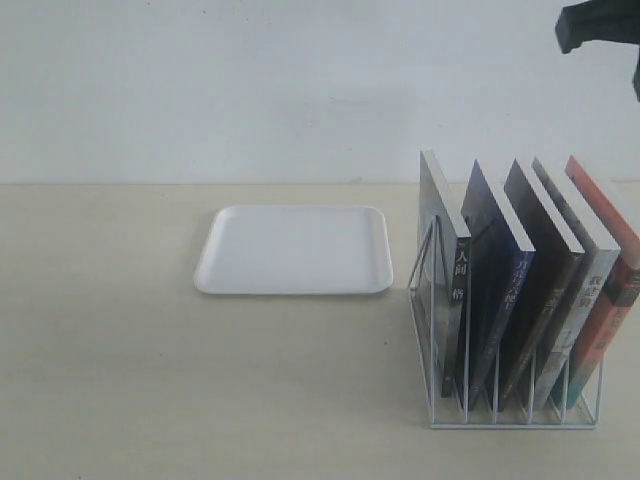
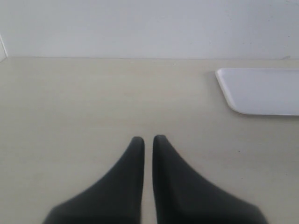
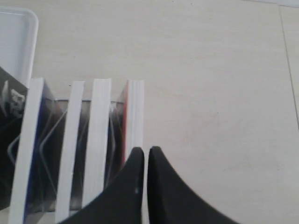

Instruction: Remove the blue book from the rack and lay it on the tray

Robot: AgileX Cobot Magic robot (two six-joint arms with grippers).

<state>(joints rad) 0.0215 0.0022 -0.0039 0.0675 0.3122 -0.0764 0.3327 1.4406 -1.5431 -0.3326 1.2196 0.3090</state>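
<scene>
The white wire rack [image 1: 515, 424] stands at the right and holds several leaning books. The blue book [image 1: 512, 288] sits second from the left, between the grey-black book [image 1: 458, 290] and a dark one. In the right wrist view its white page edges [image 3: 26, 149] show from above. My right gripper [image 3: 146, 150] is shut and empty, hovering above the red-orange book [image 3: 134, 112] at the rack's far end, well off the blue book. The white tray [image 1: 291, 250] lies empty, left of the rack. My left gripper [image 2: 148, 138] is shut and empty over bare table, with the tray [image 2: 261, 91] ahead of it to one side.
A dark part of the right arm [image 1: 598, 25] shows at the exterior view's top right. Pale wooden tabletop [image 1: 150, 380] runs to a white wall behind. Two more books [image 3: 74, 140] [image 3: 99, 135] fill the slots between the blue and red-orange ones.
</scene>
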